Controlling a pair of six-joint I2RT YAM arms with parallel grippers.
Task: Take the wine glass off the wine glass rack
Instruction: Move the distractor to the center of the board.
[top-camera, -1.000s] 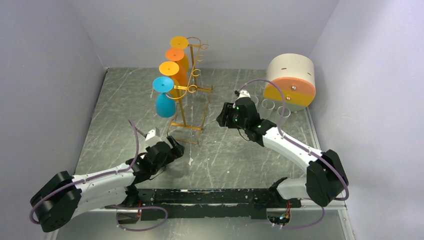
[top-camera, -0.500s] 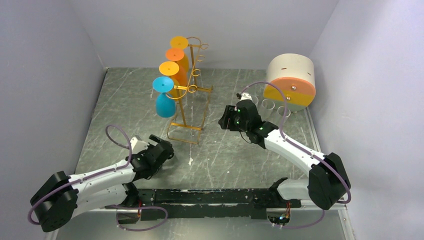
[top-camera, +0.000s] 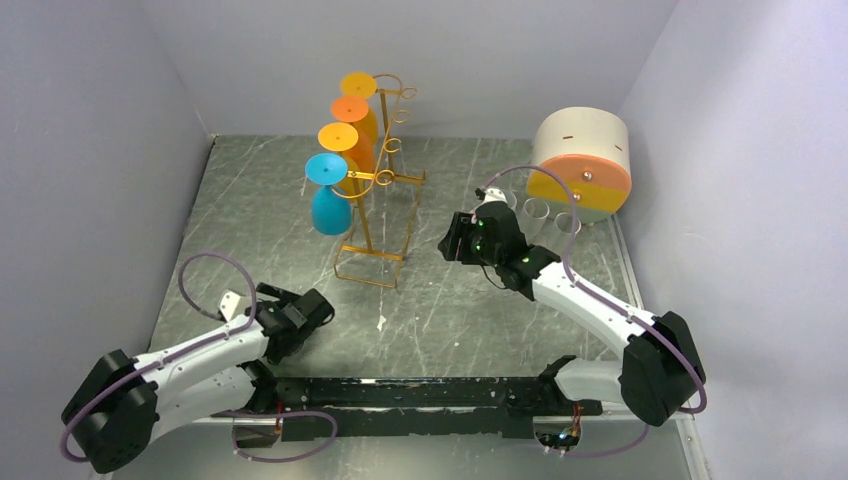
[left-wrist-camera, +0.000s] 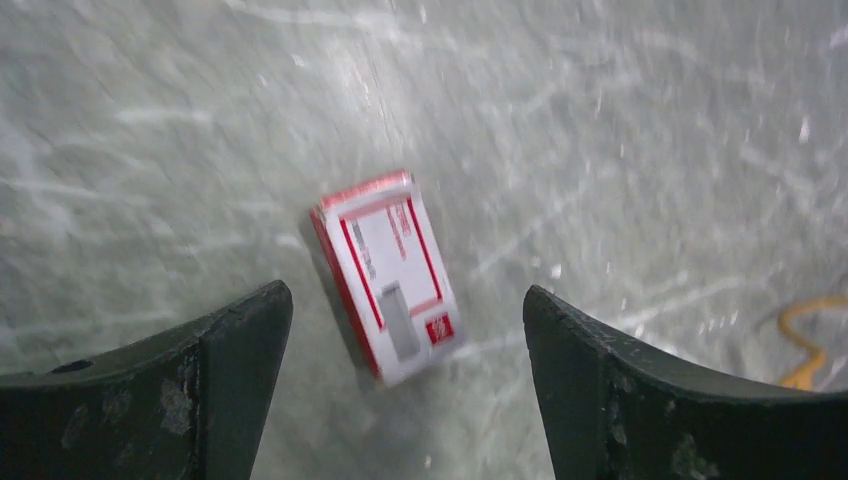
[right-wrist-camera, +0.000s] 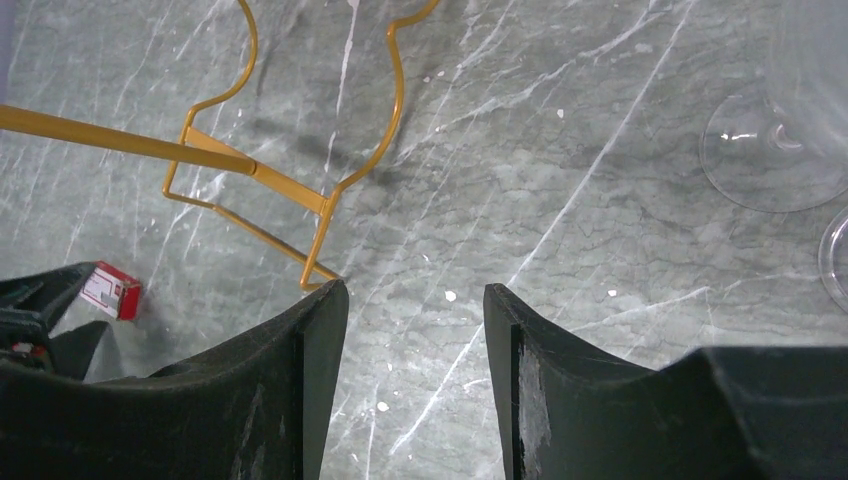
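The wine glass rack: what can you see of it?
The wine glass rack is a tall stand of thin gold-orange wire with curled hooks on top and a rectangular wire base. It stands upright on the grey marbled table. Four glasses hang upside down on its left: a blue wine glass nearest, three orange wine glasses behind.

1 gold wire rack (top-camera: 384, 179), 1 blue wine glass (top-camera: 330, 212), 3 orange wine glasses (top-camera: 345, 137), 3 clear glasses (top-camera: 537, 208), 1 red-white box (left-wrist-camera: 388, 275), 1 round cream drum (top-camera: 580, 160)

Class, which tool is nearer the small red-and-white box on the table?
Left. The left tool is just short of the small red-and-white box; the right tool is farther away.
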